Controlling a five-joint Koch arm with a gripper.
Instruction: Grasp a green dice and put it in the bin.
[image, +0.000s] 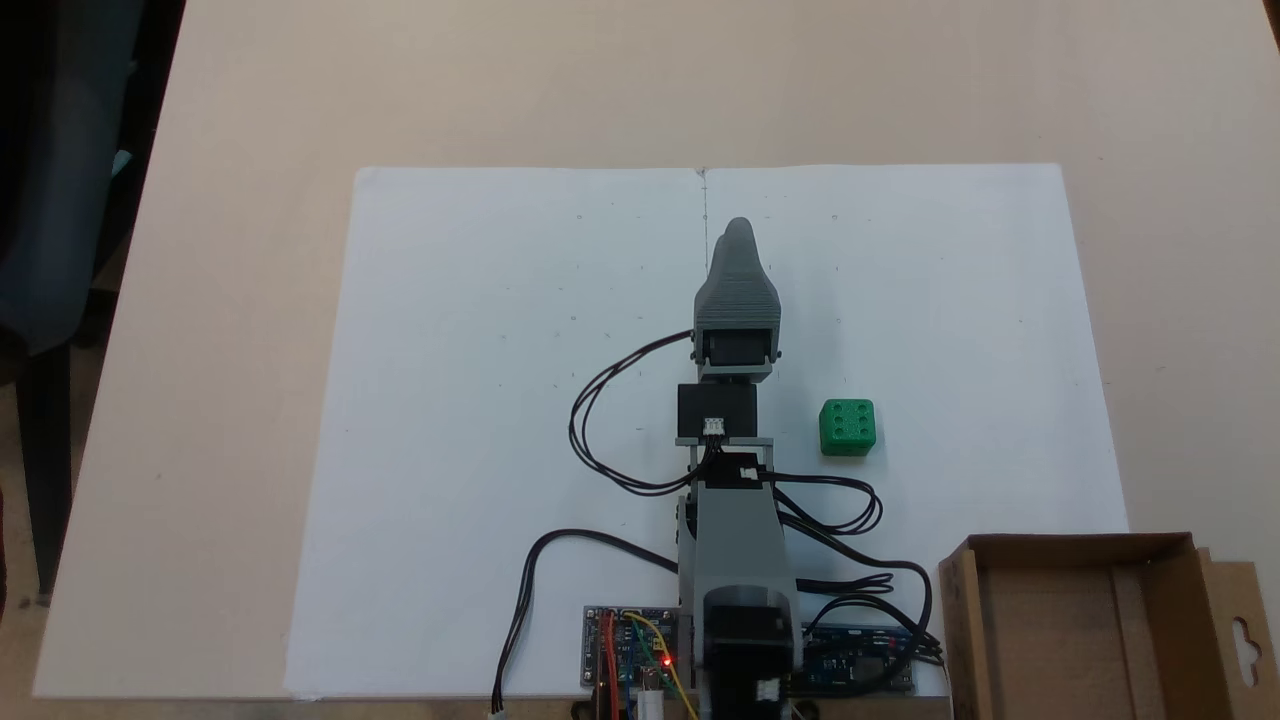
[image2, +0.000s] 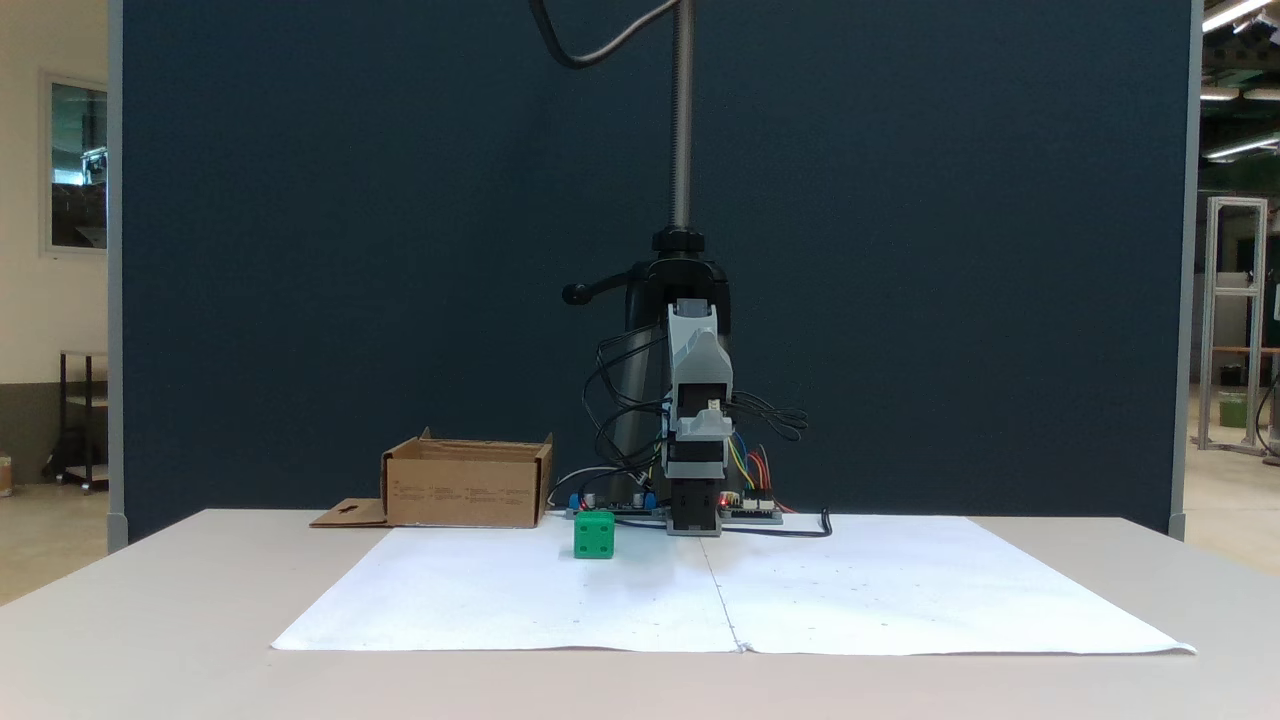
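- One green dice (image: 848, 427) (image2: 594, 535) is counted.
- One cardboard bin (image: 1090, 640) (image2: 467, 484) is counted.
- One robot arm (image: 737, 470) (image2: 697, 420) is seen.
- Two white paper sheets (image: 500, 420) (image2: 520, 590) are laid edge to edge.
- Two circuit boards (image: 628, 648) are noted.

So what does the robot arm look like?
The grey plastic arm has boxy black motors between its pieces. Its grey tool tapers to a rounded tip. Looping black cables run along it, and coloured wires reach a circuit board with a red light.
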